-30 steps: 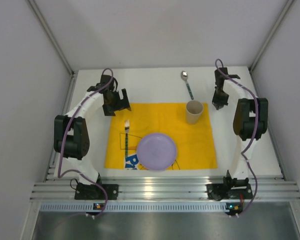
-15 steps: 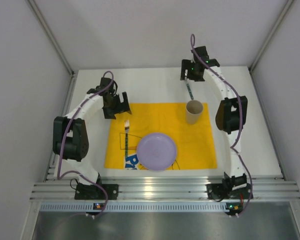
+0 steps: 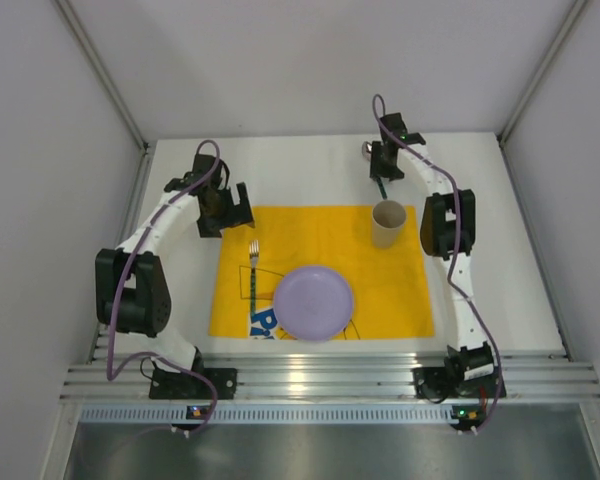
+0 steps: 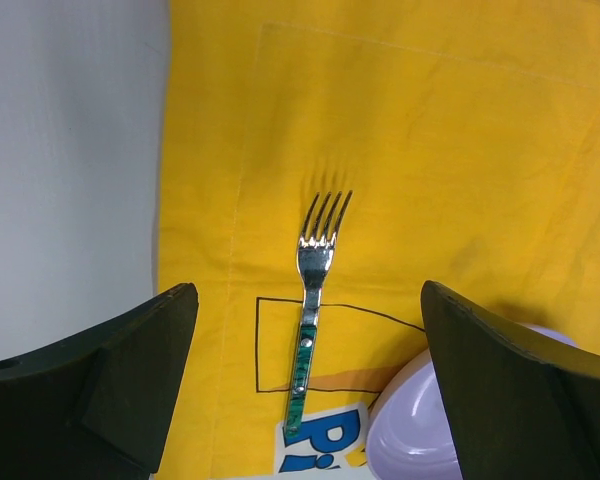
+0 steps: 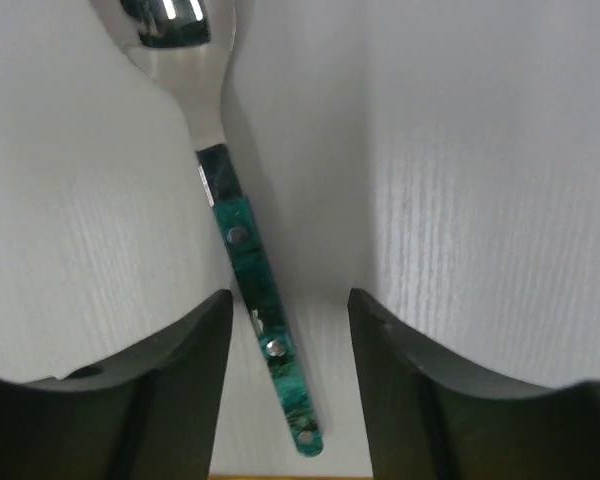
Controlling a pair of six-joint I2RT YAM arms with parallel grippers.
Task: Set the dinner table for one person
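The right claw [image 5: 288,300] stands partly spread, astride the green-handled spoon [image 5: 242,240] on the white tabletop [image 5: 460,150]. The left claw [image 4: 307,295] hangs wide apart above the fork [image 4: 315,255].

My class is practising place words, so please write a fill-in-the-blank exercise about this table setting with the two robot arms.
The fork lies to the ____ of the purple plate. The handle of the spoon lies ____ the fingers of the right gripper. The left gripper hangs above the fork with its jaws ____. The beige cup stands on the ____ placemat.
Missing words: left; between; open; yellow.
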